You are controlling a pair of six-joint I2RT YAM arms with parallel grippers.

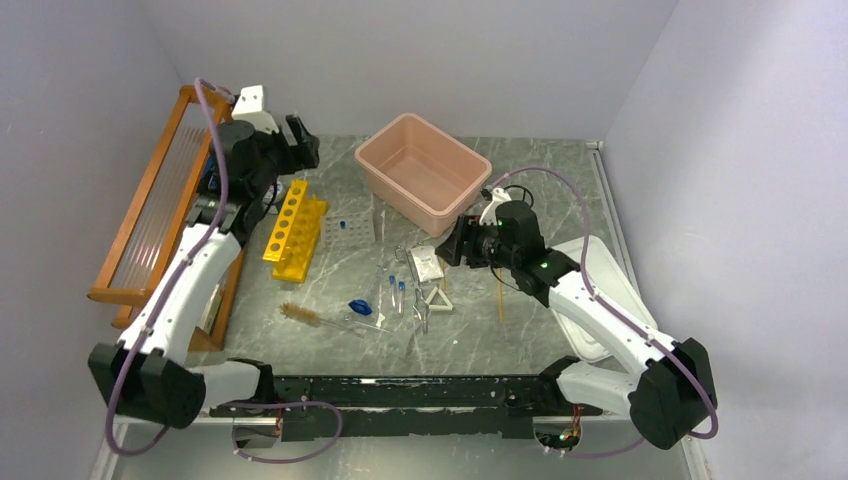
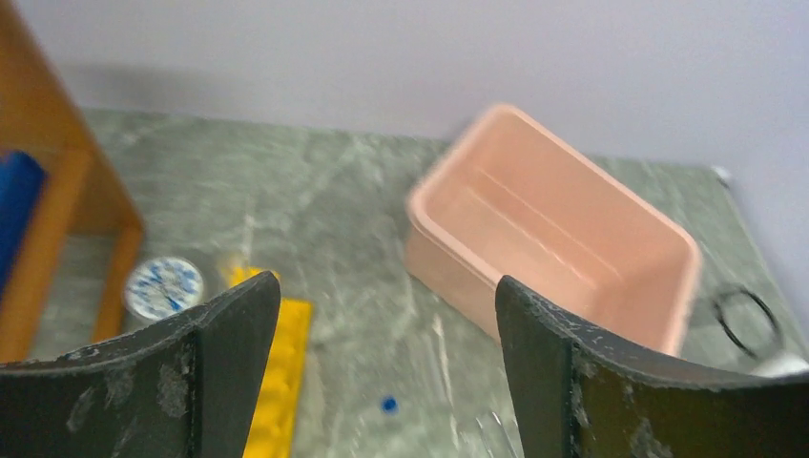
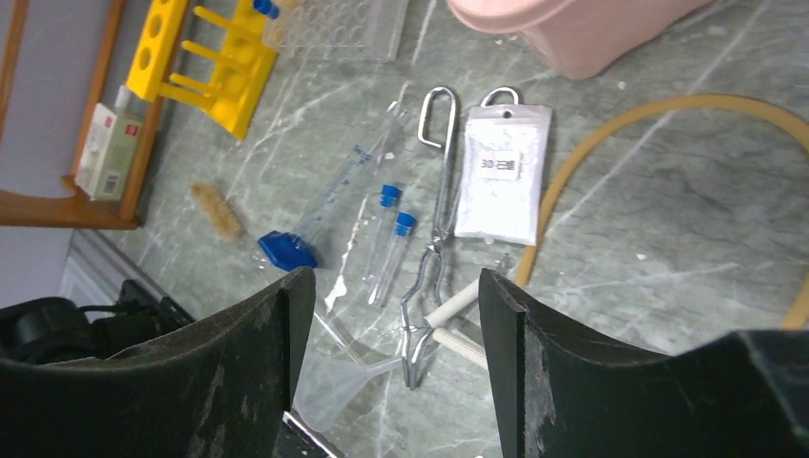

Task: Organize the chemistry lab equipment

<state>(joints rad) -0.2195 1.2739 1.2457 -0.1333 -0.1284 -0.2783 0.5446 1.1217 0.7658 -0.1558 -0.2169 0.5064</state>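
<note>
The small lab items lie scattered in the centre of the overhead view, on the grey marbled table (image 1: 340, 270). The yellow tube rack (image 1: 293, 230) stands left of centre, a bright plastic block with a row of round holes on top. Just right of it lies a clear tray (image 1: 352, 228).

The right wrist view shows the cluster more closely. Two blue-capped clear tubes (image 3: 391, 243) lie side by side in the middle of the frame. The metal tongs (image 3: 434, 219) lie just right of them, shiny wire with looped handles toward the top of the frame. A white packet (image 3: 501, 172) lies against the tongs' right side. The tan rubber tubing (image 3: 611, 134) arcs across the right half of the frame. The brown-bristle wire brush (image 3: 217, 212) lies at left, and a clear cylinder with a blue base (image 3: 286, 250) lies between it and the tubes. The white triangle (image 1: 437, 300) lies at the lower edge of the cluster.

The right gripper (image 3: 386, 363) hangs over these items, fingers spread apart and empty. The left gripper (image 2: 386, 372), in the upper left of the overhead view above the rack, is also spread and empty. The pink tub (image 2: 553, 239) sits beyond it.
</note>
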